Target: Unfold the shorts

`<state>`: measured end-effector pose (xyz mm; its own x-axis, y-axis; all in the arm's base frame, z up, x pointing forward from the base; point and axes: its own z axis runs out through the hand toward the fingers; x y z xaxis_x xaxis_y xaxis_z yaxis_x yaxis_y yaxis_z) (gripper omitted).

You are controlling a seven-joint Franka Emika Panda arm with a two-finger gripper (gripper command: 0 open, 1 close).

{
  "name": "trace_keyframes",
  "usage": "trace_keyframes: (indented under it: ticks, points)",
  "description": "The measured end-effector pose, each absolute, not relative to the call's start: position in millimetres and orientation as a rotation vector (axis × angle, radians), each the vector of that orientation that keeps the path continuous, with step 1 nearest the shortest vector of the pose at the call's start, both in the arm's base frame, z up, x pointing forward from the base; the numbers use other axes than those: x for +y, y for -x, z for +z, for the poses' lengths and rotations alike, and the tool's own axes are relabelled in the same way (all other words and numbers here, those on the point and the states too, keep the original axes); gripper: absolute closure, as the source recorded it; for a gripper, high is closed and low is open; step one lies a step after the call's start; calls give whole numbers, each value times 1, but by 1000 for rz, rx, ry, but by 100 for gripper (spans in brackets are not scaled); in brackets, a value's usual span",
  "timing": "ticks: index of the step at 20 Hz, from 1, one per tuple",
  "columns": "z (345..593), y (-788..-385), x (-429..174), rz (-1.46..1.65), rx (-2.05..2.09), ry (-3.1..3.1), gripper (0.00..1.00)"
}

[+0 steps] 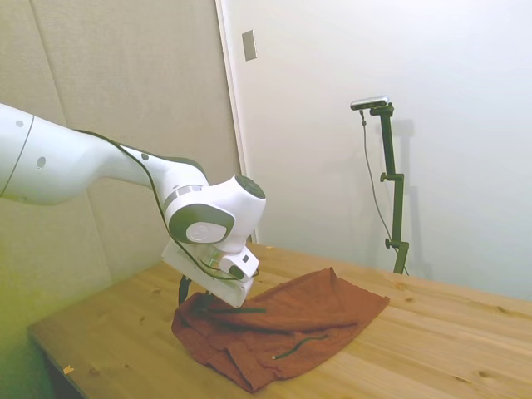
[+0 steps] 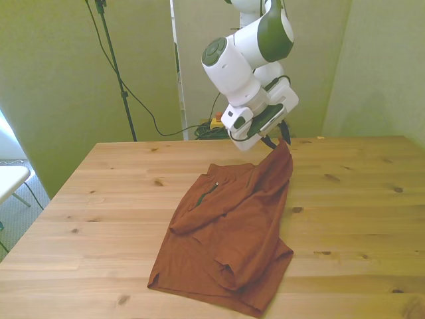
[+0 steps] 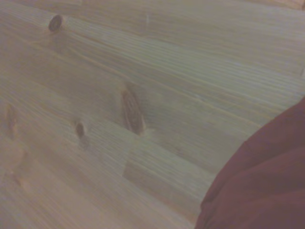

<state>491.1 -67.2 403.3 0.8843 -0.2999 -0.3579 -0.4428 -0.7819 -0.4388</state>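
Note:
The rust-brown shorts lie crumpled on the wooden table, partly folded over themselves, with dark zipper lines showing. One corner is pulled up into a peak at the far side, towards the front view's right. My gripper is shut on that raised corner, tilted, just above the tabletop. From the side, the shorts spread out from the gripper, with one dark finger showing plainly below the hand. The wrist view catches an edge of the shorts over bare wood.
The table extends well beyond the garment on all sides. Its near edge is out of the front view, beyond the lower hem of the shorts. Cables and a stand sit behind the table's far edge.

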Motion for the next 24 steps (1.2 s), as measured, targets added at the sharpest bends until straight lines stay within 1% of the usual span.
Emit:
trace_keyframes:
  ticks: [5,7,11,14,17,19,22,23,24]
  points:
    - [411,-501,-53,324,497,2545,0]
    - [403,-509,-40,317,485,2526,0]
    - [376,-522,-21,335,416,2464,0]
    - [375,-528,-14,282,438,2490,0]
    - [395,-533,-21,168,582,2556,0]
    - [420,-533,-40,92,691,2585,0]
    - [466,-535,-82,-27,875,2581,0]
    - [476,-540,-100,-68,943,2569,0]
    - [480,-548,-119,-108,1011,2554,0]
